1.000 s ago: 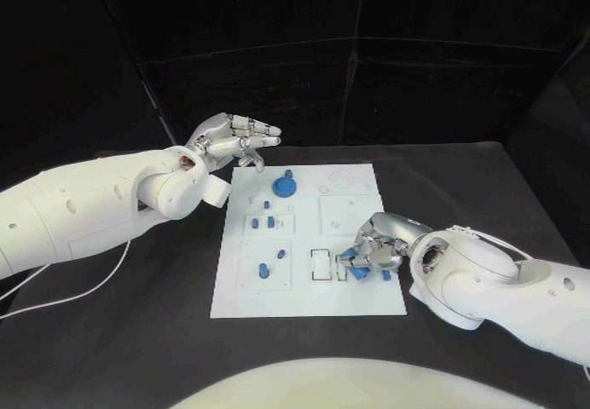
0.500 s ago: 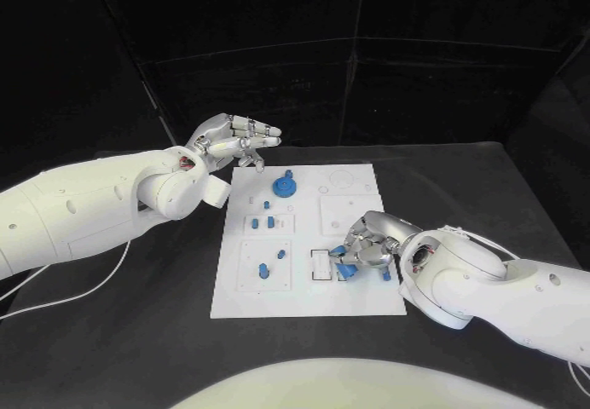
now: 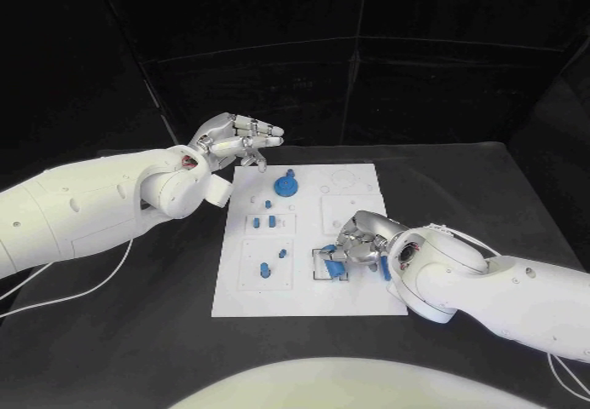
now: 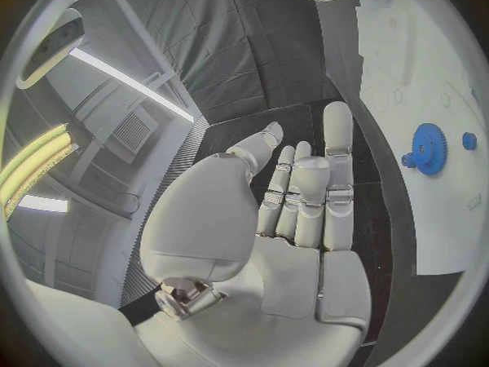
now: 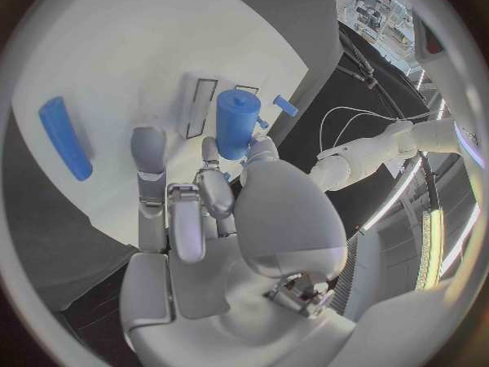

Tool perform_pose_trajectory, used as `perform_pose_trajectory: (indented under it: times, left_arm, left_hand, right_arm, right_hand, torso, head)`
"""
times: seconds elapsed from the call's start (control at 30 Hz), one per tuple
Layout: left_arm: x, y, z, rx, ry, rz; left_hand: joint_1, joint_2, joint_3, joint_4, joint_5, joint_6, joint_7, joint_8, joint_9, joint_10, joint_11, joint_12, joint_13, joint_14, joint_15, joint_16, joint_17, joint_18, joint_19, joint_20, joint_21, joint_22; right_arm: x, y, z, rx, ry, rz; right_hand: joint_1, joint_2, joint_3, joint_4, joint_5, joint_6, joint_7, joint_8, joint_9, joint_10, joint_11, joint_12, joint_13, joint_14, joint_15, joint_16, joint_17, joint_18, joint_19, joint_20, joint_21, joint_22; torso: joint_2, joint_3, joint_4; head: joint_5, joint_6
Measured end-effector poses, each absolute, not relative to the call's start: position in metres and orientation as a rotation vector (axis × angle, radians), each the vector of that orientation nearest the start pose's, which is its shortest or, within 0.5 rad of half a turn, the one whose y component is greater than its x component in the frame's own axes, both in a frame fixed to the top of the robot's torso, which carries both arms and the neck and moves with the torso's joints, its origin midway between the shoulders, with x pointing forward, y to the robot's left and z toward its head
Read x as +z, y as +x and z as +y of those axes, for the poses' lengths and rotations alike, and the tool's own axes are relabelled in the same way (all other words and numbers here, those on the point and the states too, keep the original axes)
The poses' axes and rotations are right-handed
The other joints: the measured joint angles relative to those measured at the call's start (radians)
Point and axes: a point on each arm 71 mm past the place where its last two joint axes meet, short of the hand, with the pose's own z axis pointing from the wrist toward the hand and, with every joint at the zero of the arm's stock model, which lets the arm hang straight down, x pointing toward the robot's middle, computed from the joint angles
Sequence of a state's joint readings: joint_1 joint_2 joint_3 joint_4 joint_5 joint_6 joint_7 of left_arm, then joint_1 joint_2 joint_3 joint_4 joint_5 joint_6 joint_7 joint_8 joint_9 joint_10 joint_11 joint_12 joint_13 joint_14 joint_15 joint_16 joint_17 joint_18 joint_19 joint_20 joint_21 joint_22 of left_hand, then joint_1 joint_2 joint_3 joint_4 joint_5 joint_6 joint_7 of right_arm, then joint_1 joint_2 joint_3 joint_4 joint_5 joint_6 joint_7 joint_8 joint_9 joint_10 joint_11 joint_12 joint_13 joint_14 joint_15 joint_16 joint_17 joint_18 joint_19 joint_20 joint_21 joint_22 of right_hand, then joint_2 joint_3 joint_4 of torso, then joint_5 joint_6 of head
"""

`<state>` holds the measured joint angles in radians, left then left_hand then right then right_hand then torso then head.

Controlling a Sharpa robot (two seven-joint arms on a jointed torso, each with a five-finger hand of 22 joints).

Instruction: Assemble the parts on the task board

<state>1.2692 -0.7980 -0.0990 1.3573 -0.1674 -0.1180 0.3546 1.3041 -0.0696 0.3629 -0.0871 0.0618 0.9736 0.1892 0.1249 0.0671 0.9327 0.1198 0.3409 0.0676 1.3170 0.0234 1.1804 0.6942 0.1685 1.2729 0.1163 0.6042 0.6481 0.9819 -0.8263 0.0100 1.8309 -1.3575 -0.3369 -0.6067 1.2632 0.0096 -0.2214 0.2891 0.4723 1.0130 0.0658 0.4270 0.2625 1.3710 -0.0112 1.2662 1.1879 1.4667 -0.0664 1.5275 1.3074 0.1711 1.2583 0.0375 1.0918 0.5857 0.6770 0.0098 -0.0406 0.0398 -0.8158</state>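
Right hand (image 3: 359, 241), frame centre: fingers pinch blue plastic cylinder (image 5: 236, 122) above white board (image 3: 356, 300)'s slots; misalignment risks jamming. Left hand (image 3: 234, 136), upper left: fingers spread, empty.

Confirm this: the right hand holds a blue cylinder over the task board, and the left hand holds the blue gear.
Wrong on the left hand: it holds nothing and is raised beyond the task board's far corner, as the head view shows. The blue gear sits on the board, untouched. The right hand does hold a blue cylinder over the board.
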Motion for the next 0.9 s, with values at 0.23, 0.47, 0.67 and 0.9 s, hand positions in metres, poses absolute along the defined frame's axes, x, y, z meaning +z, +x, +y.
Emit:
perform_pose_trajectory:
  times: [0.23, 0.47, 0.67, 0.9]
  left_arm:
    - [-0.1747, 0.519, 0.2239, -1.526, -0.877, 1.57]
    - [-0.175, 0.519, 0.2237, -1.524, -0.879, 1.575]
    - [-0.1752, 0.519, 0.2236, -1.524, -0.879, 1.577]
    - [-0.1753, 0.5189, 0.2239, -1.523, -0.88, 1.58]
  left_hand:
    - [0.0, 0.0, 0.0, 0.0, 0.0, 0.0, 0.0, 0.0, 0.0, 0.0, 0.0, 0.0, 0.0, 0.0, 0.0, 0.0, 0.0, 0.0, 0.0, 0.0, 0.0, 0.0]
    - [0.0, 0.0, 0.0, 0.0, 0.0, 0.0, 0.0, 0.0, 0.0, -0.004, 0.004, 0.0, 0.0, -0.004, 0.004, 0.0, -0.001, 0.0, 0.0, 0.0, 0.0, 0.0]
    - [0.0, 0.0, 0.0, 0.0, 0.0, 0.0, 0.0, 0.0, 0.0, -0.004, 0.004, 0.0, 0.0, -0.004, 0.004, 0.0, -0.001, 0.0, 0.0, 0.0, 0.0, -0.001]
    - [0.0, 0.0, 0.0, 0.0, 0.0, 0.0, 0.0, 0.0, 0.0, -0.004, 0.004, 0.0, 0.0, -0.004, 0.004, 0.0, -0.001, 0.0, 0.0, 0.0, 0.0, -0.001]
  right_arm:
    - [-0.2433, 0.3893, -0.131, 0.607, 0.216, 2.015]
    - [-0.2438, 0.3892, -0.1284, 0.61, 0.209, 2.022]
    - [-0.2441, 0.3897, -0.1278, 0.609, 0.206, 2.026]
    - [-0.2445, 0.3901, -0.1274, 0.608, 0.205, 2.028]
  right_hand:
    - [-0.027, 0.006, -0.021, 0.002, -0.054, 0.005, -0.005, 0.007, 0.017, 0.002, -0.002, -0.004, 0.0, -0.004, -0.004, 0.0, 0.0, 0.0, 0.0, 0.0, 0.0, 0.001]
    - [-0.041, 0.005, -0.037, 0.001, -0.095, 0.003, -0.003, 0.014, 0.028, 0.002, -0.002, -0.009, 0.0, -0.004, -0.004, 0.0, 0.0, 0.0, 0.0, 0.0, 0.0, 0.001]
    - [-0.051, 0.009, -0.048, 0.001, -0.143, 0.003, -0.003, 0.017, 0.038, 0.002, -0.002, -0.014, 0.0, -0.004, -0.004, 0.0, 0.0, 0.0, 0.0, 0.0, 0.0, 0.0]
    - [-0.083, -0.003, -0.061, 0.003, -0.255, -0.004, -0.003, 0.017, 0.053, 0.001, -0.002, -0.025, -0.003, -0.004, -0.004, 0.0, 0.0, 0.0, -0.002, -0.002, 0.0, -0.005]
  torso:
    - [0.0, 0.0003, -0.0011]
    - [-0.001, 0.0007, -0.0016]
    - [-0.001, 0.0007, -0.0016]
    - [-0.001, 0.0007, -0.0016]
  head:
    - [0.004, -0.001]
    - [0.004, -0.002]
    - [0.004, -0.002]
    - [0.006, -0.004]
